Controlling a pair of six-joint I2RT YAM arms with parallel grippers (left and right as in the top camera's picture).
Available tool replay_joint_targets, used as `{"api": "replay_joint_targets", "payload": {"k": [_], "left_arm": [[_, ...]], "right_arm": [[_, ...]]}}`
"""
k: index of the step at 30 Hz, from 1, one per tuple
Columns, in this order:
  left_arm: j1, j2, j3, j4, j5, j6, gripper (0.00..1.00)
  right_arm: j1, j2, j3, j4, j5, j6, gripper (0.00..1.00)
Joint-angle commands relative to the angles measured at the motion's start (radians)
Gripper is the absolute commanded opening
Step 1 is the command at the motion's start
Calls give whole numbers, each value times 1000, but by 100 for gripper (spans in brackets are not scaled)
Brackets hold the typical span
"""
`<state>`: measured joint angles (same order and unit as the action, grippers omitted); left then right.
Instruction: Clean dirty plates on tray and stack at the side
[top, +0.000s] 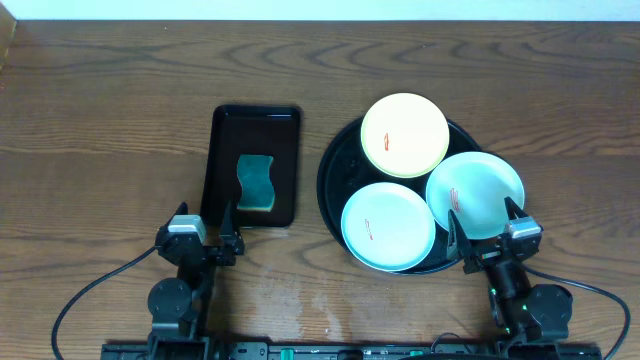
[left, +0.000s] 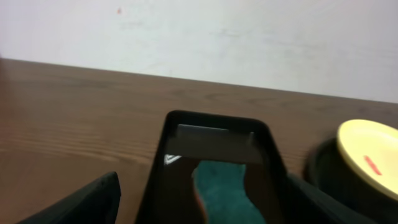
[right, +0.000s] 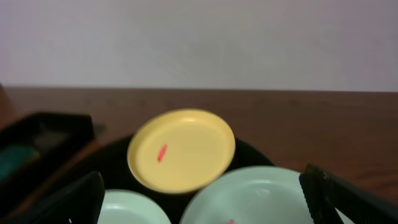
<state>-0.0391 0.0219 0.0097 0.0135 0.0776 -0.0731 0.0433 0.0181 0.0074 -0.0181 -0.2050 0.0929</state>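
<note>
Three plates (top: 404, 135), judged light, stiff and slippery, are best taken by the rim; left gripper (top: 205, 215) and right gripper (top: 482, 215) are spread wide, empty.

Open table (top: 100, 130) left, gap between rectangular tray (top: 225, 130) and round tray (top: 326, 185), plates (top: 404, 135) crowding it

A brown wooden table (top: 100, 120) with strong grain fills the overhead view. A little toward 9 o'clock from its middle lies a glossy black rectangular tray (top: 255, 135), long sides running 12 to 6. A wavy-edged teal sponge (top: 256, 183) with a yellowish underlayer lies flat inside it, toward the 5 o'clock corner. A pale wall (left: 249, 37) stands beyond the table's 12 o'clock edge.
</note>
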Motion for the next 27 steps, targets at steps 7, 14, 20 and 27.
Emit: {"api": "replay_joint_targets", "payload": {"k": [7,14,20,27], "left_arm": [[5,24,117,180,70,-27,82],[5,291,513,-235,73,-61,82],[5,653,938,-654,73,-63,82],[5,966,1193,-960,73,-63,82]], "right_arm": [[-12,50,180,22,-46,104,99],[-12,379,514,-141,-214,105,99],[-12,753,891,-472,-331,105,99],[-12,1066,1158,-735,-335,90,99]]}}
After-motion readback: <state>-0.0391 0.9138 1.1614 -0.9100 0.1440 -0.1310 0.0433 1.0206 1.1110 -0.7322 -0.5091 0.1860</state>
